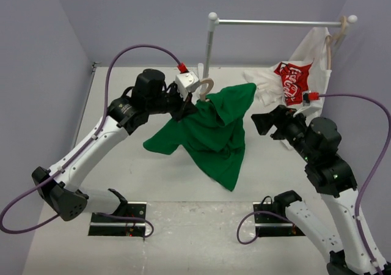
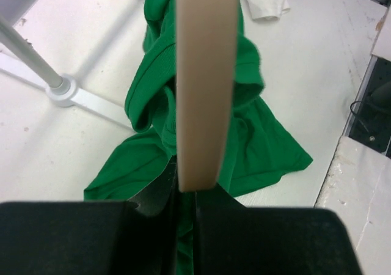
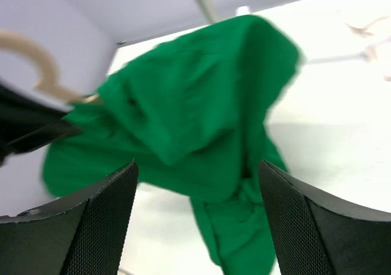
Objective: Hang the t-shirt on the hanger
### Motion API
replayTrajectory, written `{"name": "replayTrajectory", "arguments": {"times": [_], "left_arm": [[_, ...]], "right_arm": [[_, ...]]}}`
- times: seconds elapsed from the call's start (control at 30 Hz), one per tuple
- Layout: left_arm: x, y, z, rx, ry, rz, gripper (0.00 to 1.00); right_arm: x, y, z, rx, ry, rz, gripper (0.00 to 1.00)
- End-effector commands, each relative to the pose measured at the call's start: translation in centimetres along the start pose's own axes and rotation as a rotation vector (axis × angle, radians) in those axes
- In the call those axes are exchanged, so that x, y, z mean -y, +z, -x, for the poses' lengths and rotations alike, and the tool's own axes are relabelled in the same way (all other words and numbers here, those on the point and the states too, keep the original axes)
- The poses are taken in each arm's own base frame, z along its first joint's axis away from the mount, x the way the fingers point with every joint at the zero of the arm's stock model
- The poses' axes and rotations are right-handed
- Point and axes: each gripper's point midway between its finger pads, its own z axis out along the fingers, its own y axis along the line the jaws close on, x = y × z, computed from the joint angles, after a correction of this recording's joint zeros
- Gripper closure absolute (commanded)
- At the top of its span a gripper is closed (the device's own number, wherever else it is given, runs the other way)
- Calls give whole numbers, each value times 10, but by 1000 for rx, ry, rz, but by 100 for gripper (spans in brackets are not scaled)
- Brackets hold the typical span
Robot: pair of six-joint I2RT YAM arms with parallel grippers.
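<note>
The green t-shirt [image 1: 215, 131] hangs draped over the pale wooden hanger [image 1: 205, 87], its lower end trailing on the table. My left gripper [image 1: 190, 106] is shut on the hanger just below the hook and holds it up above the table. In the left wrist view the hanger's beige hook [image 2: 204, 79], seen edge-on, stands up from the shut jaws, with the t-shirt [image 2: 259, 146] bunched behind it. My right gripper [image 1: 263, 122] stands open to the right of the t-shirt, apart from it. Its wrist view shows the t-shirt [image 3: 195, 104] and the hook [image 3: 36, 61] beyond the spread fingers [image 3: 101, 220].
A metal rack stands at the back, with its upright pole [image 1: 210, 46] and top rail [image 1: 275, 22]. A white shirt with a red logo [image 1: 293, 73] hangs from the rail's right end. The rack's foot [image 2: 61, 91] lies behind the t-shirt.
</note>
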Motion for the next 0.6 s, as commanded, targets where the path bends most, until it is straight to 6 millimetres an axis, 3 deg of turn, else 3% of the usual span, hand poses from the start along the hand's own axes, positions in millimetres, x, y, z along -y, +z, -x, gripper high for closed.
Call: {"name": "replayTrajectory", "arguments": {"times": [0.0, 0.2, 0.3, 0.43, 0.5, 0.57], "left_arm": [[9, -30, 26, 69, 98, -16, 100], [35, -27, 23, 78, 103, -175, 100], [44, -24, 20, 81, 104, -240, 100], [46, -26, 27, 110, 110, -246, 100], [40, -28, 35, 141, 100, -205, 100], [31, -28, 44, 167, 89, -145, 100]], "right_arm": [[45, 6, -10, -24, -8, -183, 21], [0, 42, -19, -91, -12, 113, 25], [-6, 58, -10, -83, -22, 139, 29], [0, 74, -13, -99, -5, 120, 68], [-3, 77, -25, -126, 44, 151, 100], [-11, 72, -38, -135, 104, 189, 100]]}}
